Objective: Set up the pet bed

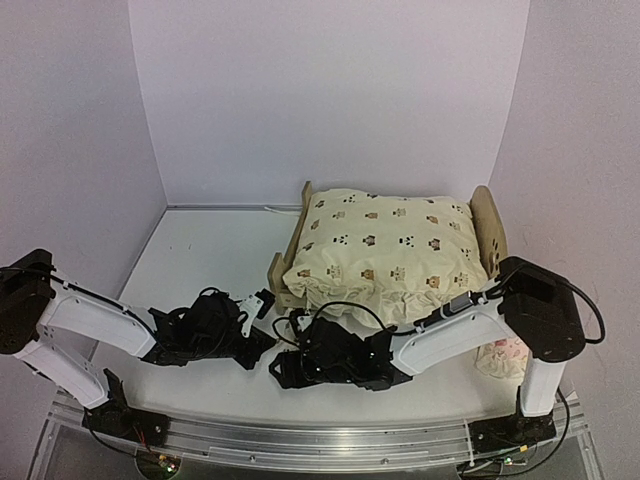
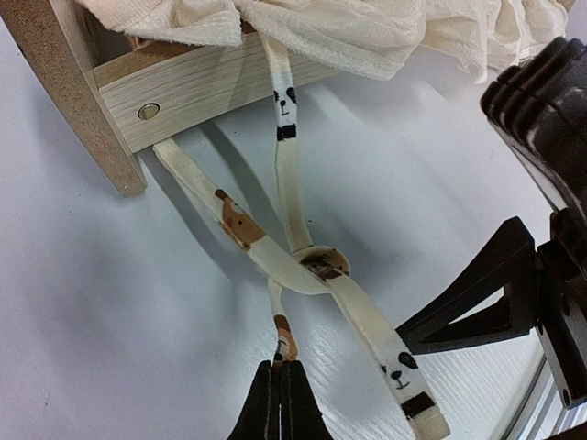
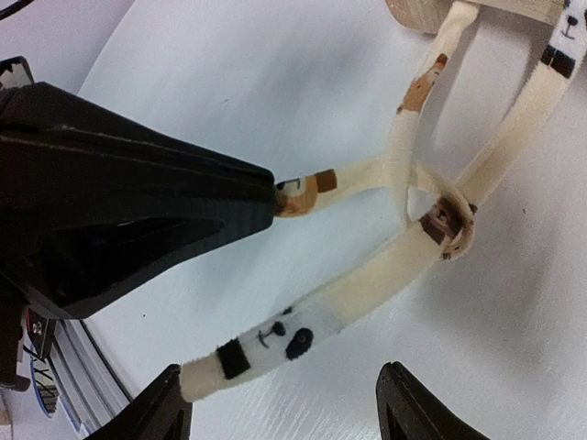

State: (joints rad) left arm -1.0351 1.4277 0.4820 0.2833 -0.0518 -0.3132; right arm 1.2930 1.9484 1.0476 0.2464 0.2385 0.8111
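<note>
So, left gripper [image 2: 278, 385] is pinched shut on the brown-print tie [image 2: 278, 307], while right gripper [image 3: 282, 378] gapes empty over the panda-print tie [image 3: 348, 289]. I'd grab that end low, then pull both apart evenly to cinch the knot [image 2: 321, 263] at the pet bed [image 1: 489, 225], toward the table's [image 1: 200, 270] far right corner.

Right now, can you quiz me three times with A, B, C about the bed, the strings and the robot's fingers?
1. Where is the cushion? A on the pet bed; B flat on the table; C leaning on the wall.
2. How many ties meet at the knot? A one; B two; C five.
3. What are the left fingers doing? A standing wide open; B shut on a tie end; C shut on the headboard.
Answers: 1 A, the cushion fills the wooden frame. 2 B, two printed ties cross there. 3 B, the tips pinch the brown-printed end.
</note>
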